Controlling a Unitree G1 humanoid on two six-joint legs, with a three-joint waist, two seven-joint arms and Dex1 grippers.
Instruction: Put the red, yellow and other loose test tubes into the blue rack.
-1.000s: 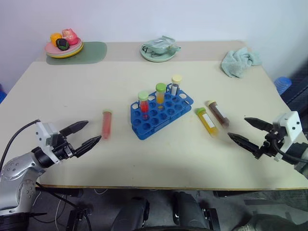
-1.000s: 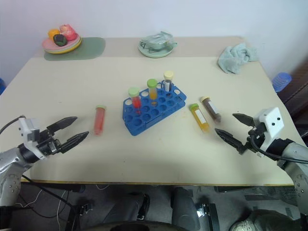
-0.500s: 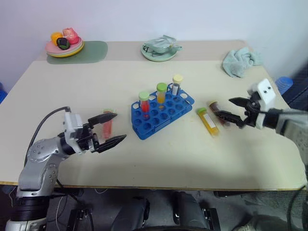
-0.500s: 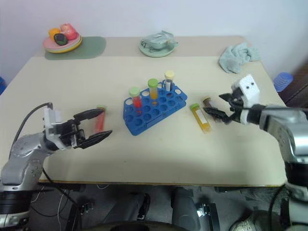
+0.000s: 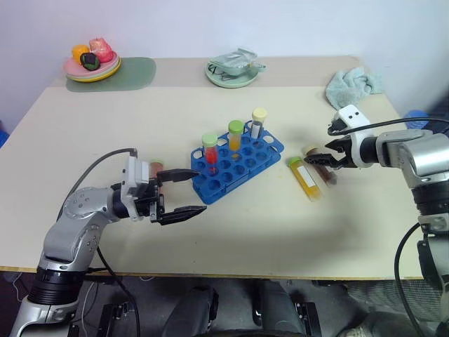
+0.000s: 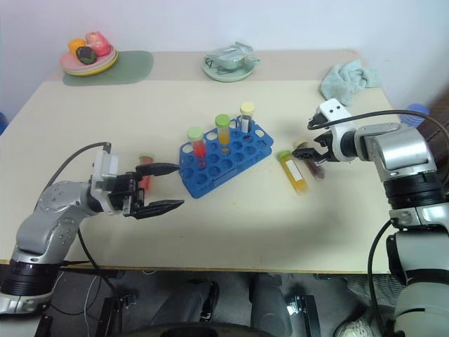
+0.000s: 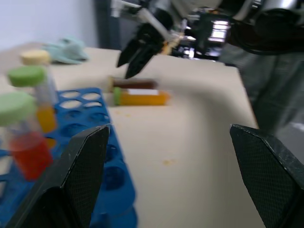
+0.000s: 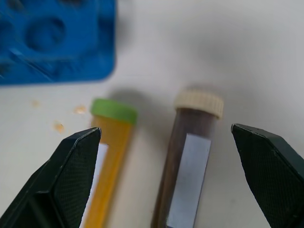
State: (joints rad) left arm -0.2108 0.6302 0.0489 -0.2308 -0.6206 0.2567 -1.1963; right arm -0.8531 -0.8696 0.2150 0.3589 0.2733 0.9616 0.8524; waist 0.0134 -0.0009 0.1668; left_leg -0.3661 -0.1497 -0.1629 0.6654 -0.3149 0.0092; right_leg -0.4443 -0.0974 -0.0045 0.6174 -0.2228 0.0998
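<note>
While the blue rack [image 5: 235, 163] stands mid-surface, the left tool [image 5: 181, 194], fingers apart, hovers beside it over the red tube [image 5: 156, 170]. In the right wrist view, the right tool's spread fingers [image 8: 71, 171] straddle the yellow tube [image 8: 105, 166] and brown tube [image 8: 187, 166]; closing might pinch both.

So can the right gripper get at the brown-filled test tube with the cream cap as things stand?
Probably yes: the right gripper hangs open right over the brown-filled tube, nothing covers it; the yellow tube lies apart beside it.

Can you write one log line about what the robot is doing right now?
left gripper: open, near red tube | right gripper: open, over brown tube | yellow tube: loose | blue rack: three tubes
</note>
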